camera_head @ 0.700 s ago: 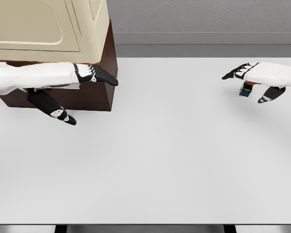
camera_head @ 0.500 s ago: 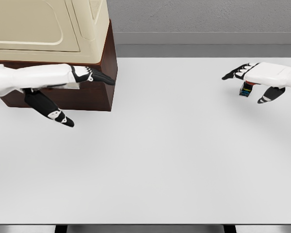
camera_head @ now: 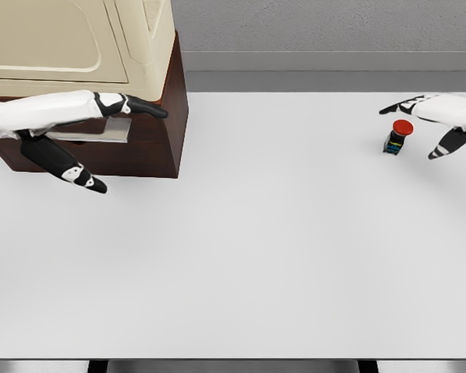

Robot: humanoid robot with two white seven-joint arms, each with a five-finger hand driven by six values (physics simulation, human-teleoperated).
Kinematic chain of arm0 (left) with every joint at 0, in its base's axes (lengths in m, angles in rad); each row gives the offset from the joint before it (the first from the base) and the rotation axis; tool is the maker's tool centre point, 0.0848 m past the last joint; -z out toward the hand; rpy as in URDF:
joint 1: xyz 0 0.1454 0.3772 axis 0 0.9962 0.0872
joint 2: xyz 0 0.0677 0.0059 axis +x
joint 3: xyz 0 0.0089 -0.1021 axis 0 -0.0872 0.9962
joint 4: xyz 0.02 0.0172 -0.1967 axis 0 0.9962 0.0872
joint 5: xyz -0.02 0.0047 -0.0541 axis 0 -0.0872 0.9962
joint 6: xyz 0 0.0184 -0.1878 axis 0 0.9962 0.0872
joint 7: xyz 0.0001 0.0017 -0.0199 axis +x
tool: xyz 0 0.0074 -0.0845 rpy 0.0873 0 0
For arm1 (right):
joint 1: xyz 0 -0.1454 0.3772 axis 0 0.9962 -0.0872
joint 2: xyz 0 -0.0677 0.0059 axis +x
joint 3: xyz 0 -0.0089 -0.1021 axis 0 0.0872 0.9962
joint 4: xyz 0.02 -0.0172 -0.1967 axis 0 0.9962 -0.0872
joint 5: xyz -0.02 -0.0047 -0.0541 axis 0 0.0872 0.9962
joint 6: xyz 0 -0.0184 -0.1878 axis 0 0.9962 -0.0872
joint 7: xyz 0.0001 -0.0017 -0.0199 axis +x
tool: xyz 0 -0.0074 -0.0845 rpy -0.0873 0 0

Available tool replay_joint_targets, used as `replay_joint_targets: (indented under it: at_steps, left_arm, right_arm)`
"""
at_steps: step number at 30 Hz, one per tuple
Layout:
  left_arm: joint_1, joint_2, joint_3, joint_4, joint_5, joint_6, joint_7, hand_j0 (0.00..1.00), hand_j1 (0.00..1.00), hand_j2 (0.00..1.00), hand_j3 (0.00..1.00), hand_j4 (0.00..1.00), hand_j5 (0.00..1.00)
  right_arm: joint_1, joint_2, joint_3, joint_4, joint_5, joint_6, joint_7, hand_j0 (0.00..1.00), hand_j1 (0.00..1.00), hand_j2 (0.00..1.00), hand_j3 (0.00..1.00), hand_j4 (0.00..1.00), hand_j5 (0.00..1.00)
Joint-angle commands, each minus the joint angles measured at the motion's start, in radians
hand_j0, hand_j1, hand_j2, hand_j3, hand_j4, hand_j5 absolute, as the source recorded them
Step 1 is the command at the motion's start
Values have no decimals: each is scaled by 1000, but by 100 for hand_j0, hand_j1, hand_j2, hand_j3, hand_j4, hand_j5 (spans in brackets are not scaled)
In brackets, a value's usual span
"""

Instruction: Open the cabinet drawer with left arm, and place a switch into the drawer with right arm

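Note:
The cabinet [camera_head: 151, 47] at the far left has a cream upper body on a dark brown drawer base [camera_head: 159, 151]. A grey handle [camera_head: 101, 134] shows on the brown front. My left hand [camera_head: 128, 148] is open: its fingers [camera_head: 136, 106] stretch flat just above the handle and the thumb hangs below it. The switch [camera_head: 397, 137], a small black block with a red button, stands upright on the white table [camera_head: 264, 249] at the far right. My right hand [camera_head: 412, 134] is open just right of it, fingers spread above it, not touching.
A grey wall runs behind the table's back edge. The cabinet covers the table's back left corner. The table's front edge lies near the bottom of the view.
My left hand rose and drew back left, its fingers now over the drawer handle. My right hand pulled back to the right, uncovering the switch's red button.

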Motion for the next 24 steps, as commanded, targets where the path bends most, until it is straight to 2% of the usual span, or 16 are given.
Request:
replay_joint_targets:
  at_steps: [1, 4, 6, 10, 14, 16, 19, 20, 21, 22, 24]
  left_arm:
    - [0, 26, 23, 0, 23, 2, 2, 100, 100, 100, 100, 100, 100]
    - [-2, 28, 34, 0, 23, 2, -13, 100, 100, 100, 100, 100, 100]
    - [-2, 38, 37, -1, 23, 2, -87, 100, 100, 100, 100, 100, 100]
    - [-2, 57, 39, 0, 20, 2, -93, 100, 100, 100, 100, 100, 100]
    - [1, 75, 83, 0, 23, 2, -90, 100, 100, 100, 100, 100, 100]
    - [1, 77, 83, 0, 23, 2, -89, 100, 100, 100, 100, 100, 100]
    - [9, 75, 83, 0, 18, 33, -95, 100, 100, 100, 100, 100, 100]
    - [9, 75, 82, 2, 13, 56, -119, 100, 100, 100, 100, 100, 100]
    - [8, 75, 85, 2, 9, 57, -213, 100, 100, 100, 100, 100, 100]
    - [8, 75, 97, 2, 7, 60, -265, 100, 100, 100, 100, 100, 100]
    - [9, 68, 112, 2, -6, 129, -276, 100, 100, 100, 100, 100, 100]
  right_arm:
    - [0, 23, 3, 42, -3, 33, 0, 100, 100, 100, 100, 100, 100]
    - [-15, 57, 5, 92, -5, 47, 0, 100, 100, 100, 100, 100, 100]
    - [-43, 62, 36, 111, -3, 53, 0, 100, 100, 100, 100, 100, 100]
    - [-61, 85, 68, 119, -2, 70, 0, 100, 100, 100, 100, 100, 100]
    - [-75, 86, 100, 122, 10, 75, 0, 100, 100, 100, 100, 100, 100]
    - [-84, 98, 102, 125, 30, 81, 0, 100, 100, 100, 100, 100, 100]
    - [-112, 120, 131, 169, 35, 82, 0, 99, 99, 99, 99, 99, 99]
    - [-126, 125, 146, 188, 35, 82, 0, 99, 99, 99, 99, 99, 99]
    - [-129, 128, 149, 191, 35, 82, 0, 98, 98, 98, 98, 98, 98]
    - [-129, 128, 149, 191, 35, 82, 0, 97, 97, 97, 97, 97, 97]
    - [-129, 128, 157, 191, 35, 82, 0, 97, 97, 97, 97, 97, 97]
